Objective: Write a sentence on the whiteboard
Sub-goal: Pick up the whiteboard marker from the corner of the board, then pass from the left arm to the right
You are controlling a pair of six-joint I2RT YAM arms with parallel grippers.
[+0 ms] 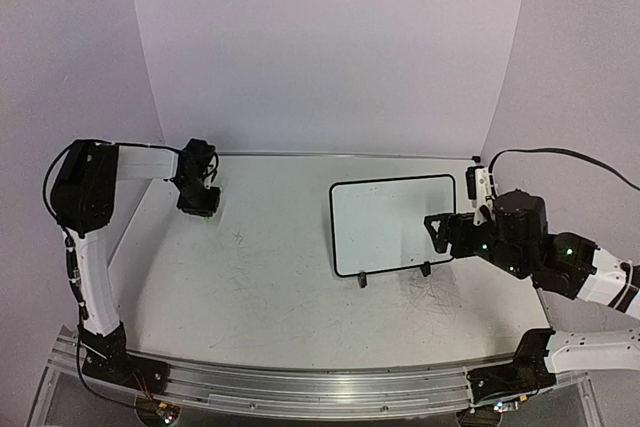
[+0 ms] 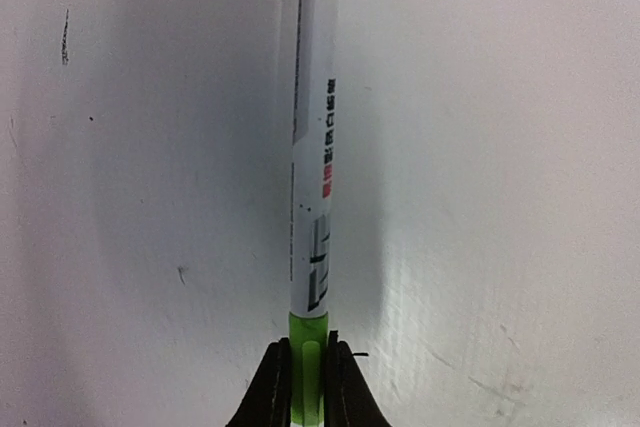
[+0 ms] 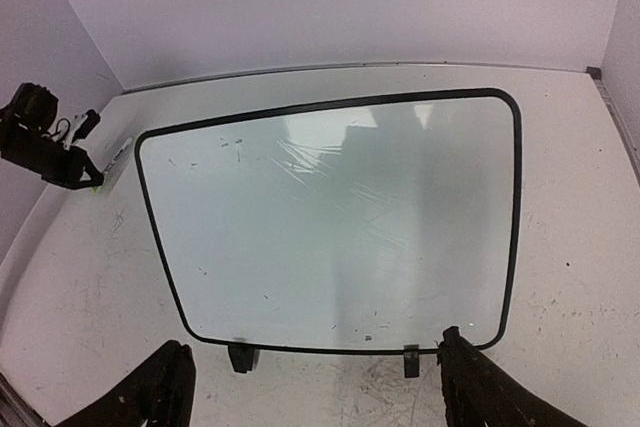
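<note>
The whiteboard [image 1: 390, 222] stands upright on the table right of centre, black-framed with two small feet on its bottom edge. Its face [image 3: 330, 217] shows only specks and glare, and the sentence is not in view. My left gripper [image 1: 198, 205] is at the far left back of the table, shut on the green cap end of a white marker [image 2: 313, 147]. The marker points straight away from the fingers [image 2: 272, 387], low along the tabletop. My right gripper [image 1: 437, 230] stands open at the board's right side, its fingertips [image 3: 455, 347] spread wide with nothing between them.
The white tabletop [image 1: 260, 287] is scuffed, with grey scribble marks near the board's feet [image 3: 410, 387]. Purple walls close in the back and both sides. The left arm's elbow [image 1: 85, 187] rises by the left wall.
</note>
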